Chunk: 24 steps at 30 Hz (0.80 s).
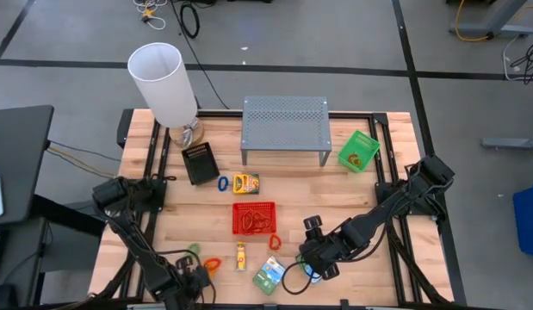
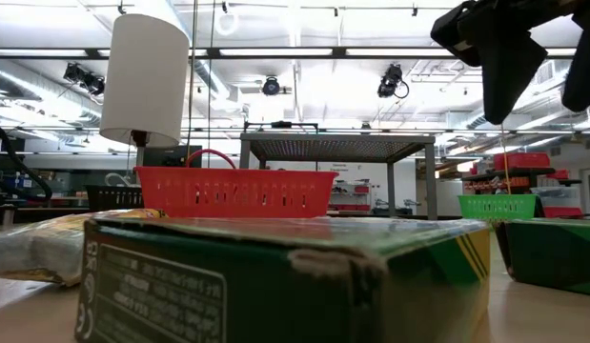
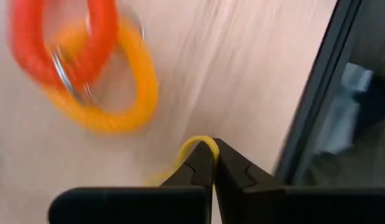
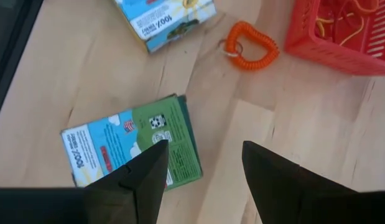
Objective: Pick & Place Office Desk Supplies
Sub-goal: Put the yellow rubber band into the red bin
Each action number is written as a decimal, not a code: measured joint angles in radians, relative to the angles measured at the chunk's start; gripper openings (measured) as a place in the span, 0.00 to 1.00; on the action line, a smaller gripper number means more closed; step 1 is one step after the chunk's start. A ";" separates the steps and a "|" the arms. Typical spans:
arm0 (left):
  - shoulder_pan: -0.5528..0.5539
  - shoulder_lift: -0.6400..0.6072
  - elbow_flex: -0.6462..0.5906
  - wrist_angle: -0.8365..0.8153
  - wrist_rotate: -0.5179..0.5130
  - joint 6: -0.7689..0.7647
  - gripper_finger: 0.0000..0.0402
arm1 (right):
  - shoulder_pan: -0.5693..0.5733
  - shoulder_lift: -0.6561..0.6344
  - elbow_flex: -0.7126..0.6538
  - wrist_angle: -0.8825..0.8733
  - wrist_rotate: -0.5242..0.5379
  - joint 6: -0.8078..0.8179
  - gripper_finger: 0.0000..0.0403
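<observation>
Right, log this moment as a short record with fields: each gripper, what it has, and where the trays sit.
left gripper: shut on a thin yellow rubber band, at the table's near left edge
beside it: orange and red coiled loops lying on the wood
right gripper: open, holding nothing, over a flat green-blue packet
red mesh tray: mid table, bands inside
green mesh tray: far right, beside the grey perforated metal stand
black box: by the white cylindrical lampshade
</observation>
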 joint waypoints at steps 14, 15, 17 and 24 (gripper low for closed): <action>-0.077 -0.002 0.089 0.004 -0.538 0.233 0.00 | 0.000 0.000 0.000 0.091 0.007 -0.053 0.53; -0.083 -0.002 0.091 0.004 -0.585 0.250 0.00 | 0.000 0.000 0.000 0.092 0.016 -0.053 0.53; -0.095 -0.002 0.094 0.007 -0.685 0.283 0.00 | 0.000 0.000 0.000 0.094 0.030 -0.053 0.53; -0.127 -0.003 0.096 0.009 -1.000 0.332 0.00 | 0.000 0.000 0.000 0.124 0.065 -0.053 0.53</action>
